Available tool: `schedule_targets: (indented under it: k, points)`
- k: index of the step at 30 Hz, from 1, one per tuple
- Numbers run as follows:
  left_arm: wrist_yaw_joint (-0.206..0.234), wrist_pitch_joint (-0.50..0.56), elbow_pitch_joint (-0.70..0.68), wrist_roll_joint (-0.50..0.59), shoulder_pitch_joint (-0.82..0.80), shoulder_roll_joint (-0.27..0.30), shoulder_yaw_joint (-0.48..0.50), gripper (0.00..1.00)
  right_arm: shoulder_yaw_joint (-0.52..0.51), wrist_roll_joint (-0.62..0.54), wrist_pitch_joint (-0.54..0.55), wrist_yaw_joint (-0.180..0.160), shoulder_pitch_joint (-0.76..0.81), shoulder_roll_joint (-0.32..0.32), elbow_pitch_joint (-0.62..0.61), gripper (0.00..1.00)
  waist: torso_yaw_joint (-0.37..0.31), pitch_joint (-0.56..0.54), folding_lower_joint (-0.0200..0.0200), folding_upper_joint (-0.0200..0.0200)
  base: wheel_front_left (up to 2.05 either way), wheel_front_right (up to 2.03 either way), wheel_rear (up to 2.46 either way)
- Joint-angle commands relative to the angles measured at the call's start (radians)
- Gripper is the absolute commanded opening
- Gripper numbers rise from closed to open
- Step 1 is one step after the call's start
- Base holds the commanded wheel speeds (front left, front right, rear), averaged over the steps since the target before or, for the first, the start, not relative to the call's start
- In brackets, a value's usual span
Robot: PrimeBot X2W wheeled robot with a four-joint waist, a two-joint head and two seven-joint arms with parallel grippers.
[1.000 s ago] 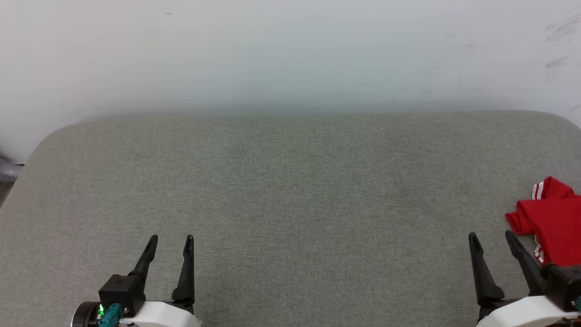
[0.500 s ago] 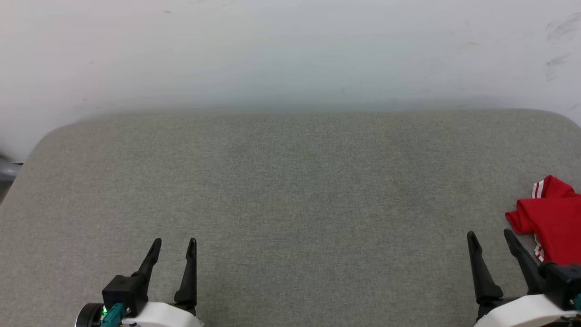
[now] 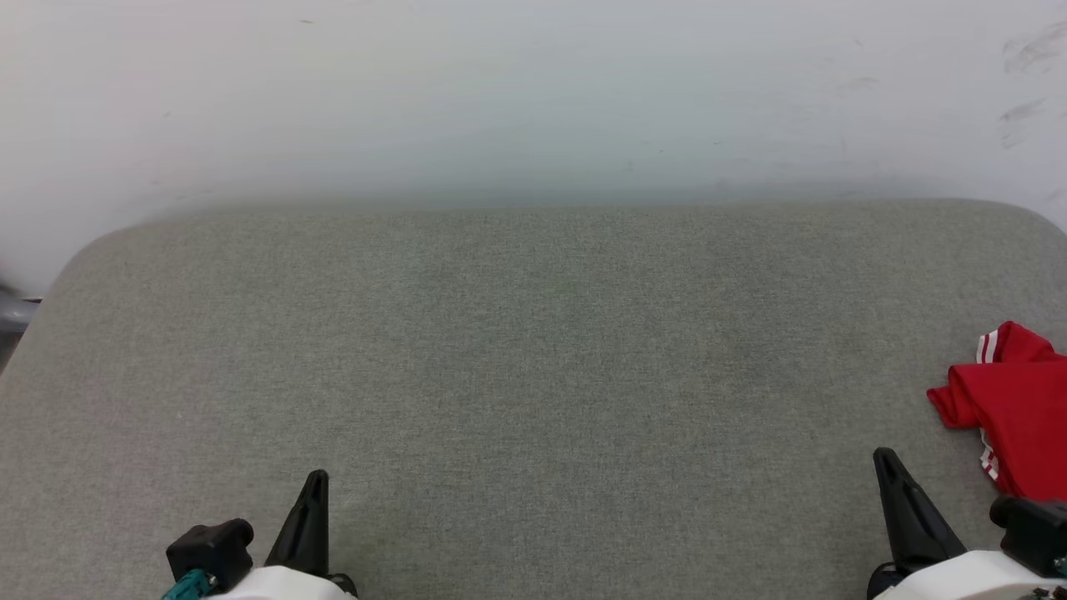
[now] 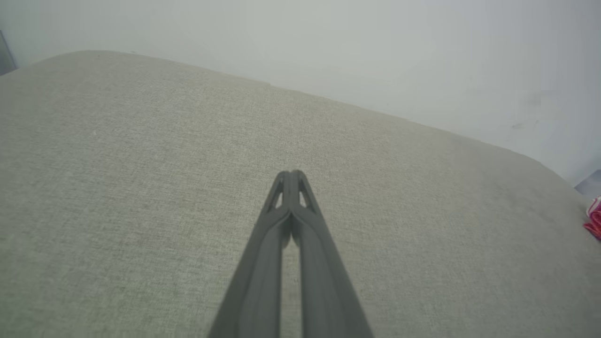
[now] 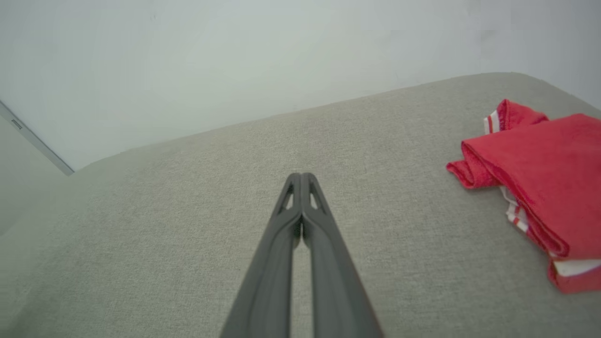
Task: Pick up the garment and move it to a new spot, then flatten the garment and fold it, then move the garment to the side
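The garment is a bright red shirt with red-white striped trim, lying folded in a bundle at the right edge of the grey padded table. It also appears in the right wrist view as the garment, and a sliver of the garment shows at the far right of the left wrist view. My left gripper is shut and holds nothing, low at the near left; its tips meet over bare fabric. My right gripper is shut and holds nothing, just left of the garment and apart from it, fingertips pressed together.
A pale wall rises directly behind the table's far edge. The table's corners are rounded. A grey object pokes in at the far left beyond the table edge. Broad bare fabric lies between my two arms.
Both grippers have shut from open. Both have drawn back toward the near edge of the head view. The garment has stayed in place.
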Motion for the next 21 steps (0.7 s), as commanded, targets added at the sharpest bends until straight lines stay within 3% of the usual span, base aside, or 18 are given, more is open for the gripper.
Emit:
schedule_targets:
  k: [1, 21]
  points:
    - [-0.005, 0.009, -0.013, -0.045, -0.033, 0.001, 0.012, 0.0, 0.001, 0.051, 0.0, 0.0, -0.034, -0.006, -0.003, 0.0, 0.0, 0.0, 0.0, 0.0, 0.0, 0.0, 0.0]
    - [-0.025, 0.087, -0.006, -0.34, -0.067, -0.019, 0.055, 0.0, 0.004, 0.375, 0.015, 0.0, -0.091, -0.013, 0.071, 0.0, 0.001, 0.001, 0.0, 0.0, 0.0, 0.0, 0.0]
